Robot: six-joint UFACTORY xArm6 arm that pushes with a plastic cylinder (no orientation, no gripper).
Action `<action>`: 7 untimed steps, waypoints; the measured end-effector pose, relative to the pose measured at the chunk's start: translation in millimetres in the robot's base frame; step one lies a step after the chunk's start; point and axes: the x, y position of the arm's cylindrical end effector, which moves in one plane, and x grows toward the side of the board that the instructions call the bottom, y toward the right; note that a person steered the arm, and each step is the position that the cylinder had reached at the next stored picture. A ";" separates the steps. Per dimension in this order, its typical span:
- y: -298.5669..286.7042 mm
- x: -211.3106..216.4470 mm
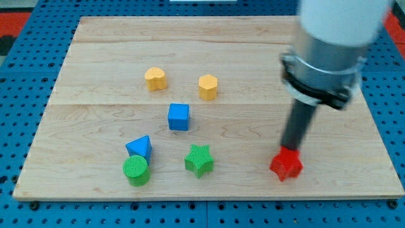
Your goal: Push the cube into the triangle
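Blue cube point(179, 117): mid-table, apart from blue triangle point(139, 147) below-left.
My tip point(290, 149): touching red star point(286, 164).
Table point(88, 95): pale wooden planks.
Surround point(25, 69): blue pegboard.
Fingers: none.

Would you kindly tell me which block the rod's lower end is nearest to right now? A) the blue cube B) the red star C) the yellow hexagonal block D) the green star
B: my tip stands right at the upper edge of the red star near the view's bottom right, while the blue cube, the green star and the yellow hexagonal block lie well off to the view's left.
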 end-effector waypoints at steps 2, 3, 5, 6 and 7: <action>-45.6 -38.0; -77.0 -40.9; -131.3 -44.8; -143.1 -44.8; -126.1 -39.2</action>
